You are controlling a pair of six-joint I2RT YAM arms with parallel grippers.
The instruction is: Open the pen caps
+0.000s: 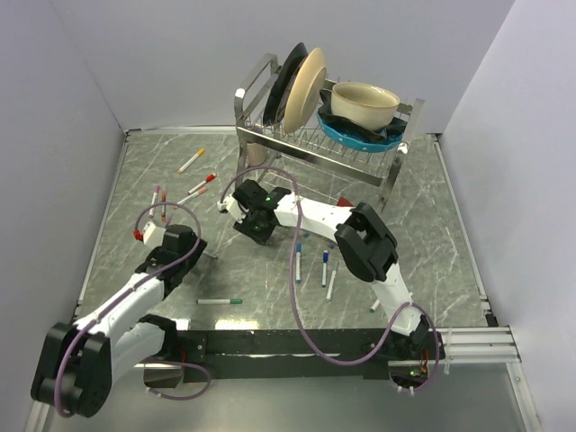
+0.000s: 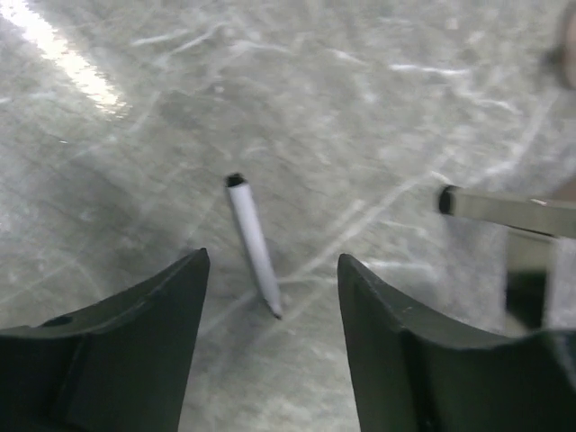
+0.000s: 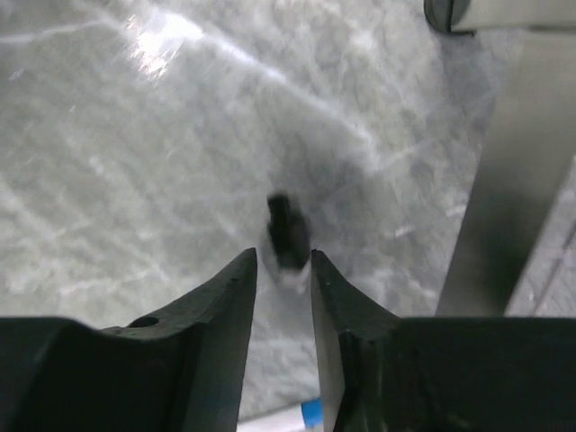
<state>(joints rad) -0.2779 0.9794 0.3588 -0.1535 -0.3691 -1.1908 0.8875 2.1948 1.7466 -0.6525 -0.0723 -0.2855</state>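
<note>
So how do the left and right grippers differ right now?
The left gripper has its jaws spread wide; the right gripper shows only a narrow gap. Below the left gripper lies a white pen barrel; just past the right gripper's tips is a small, blurred black piece, probably a cap. Both hold nothing and point down at the table.

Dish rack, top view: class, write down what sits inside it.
A black plate and a cream plate stand on edge; a cream bowl sits above a blue dish. What lies between those two is black and partly visible.
</note>
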